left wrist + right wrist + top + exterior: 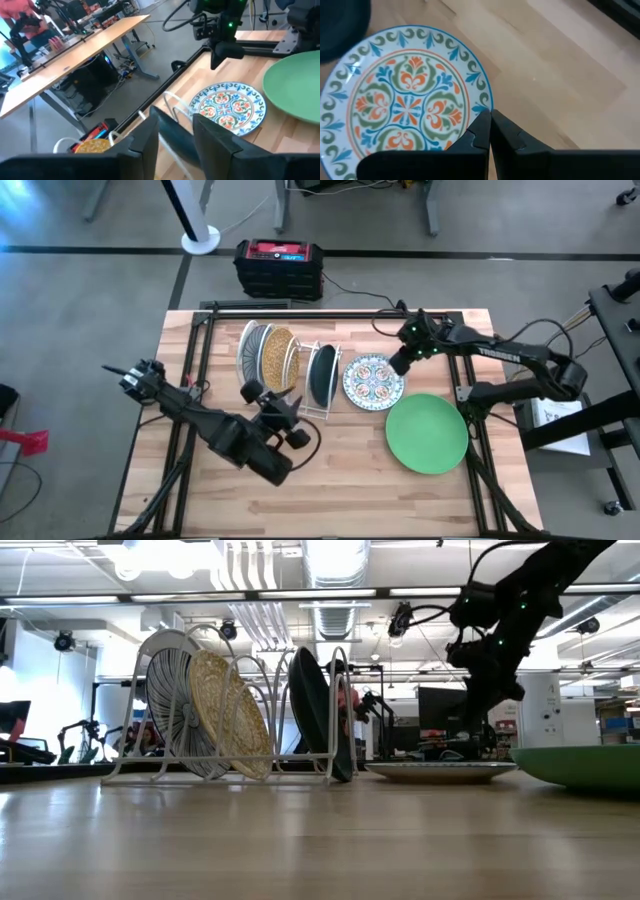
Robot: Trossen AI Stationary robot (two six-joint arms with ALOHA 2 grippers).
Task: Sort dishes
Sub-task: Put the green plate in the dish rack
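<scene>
Where the right wrist view looks past its own fingers, the right hand (490, 131) shows its two fingers pressed together with nothing between them, poised over the rim of the floral plate (405, 100); whether the tips touch that rim cannot be told. Seen from above, this hand (400, 366) hangs at the far right edge of the floral plate (373, 381), which lies flat on the wooden surface (330, 490) just beside the white wire rack (300, 375). The low view shows the right hand (487, 705) coming down from above, ending just above the floral plate (440, 771).

The left hand (175, 142) holds its fingers partly apart with a gap between them, gripping nothing; the high view places it (262, 395) over the front of the rack. Its wrist view shows the green plate's (295, 85) near rim lying beside the floral plate (227, 107), the two close but not overlapping.

The high view shows the green plate (427, 433) flat on the surface toward the right front. Standing on edge in the rack are a mustard speckled plate (277, 358) and a dark teal plate (322, 374); the low view reveals their lean, the mustard plate (230, 712) tilted and the teal plate (312, 710) nearly upright.
</scene>
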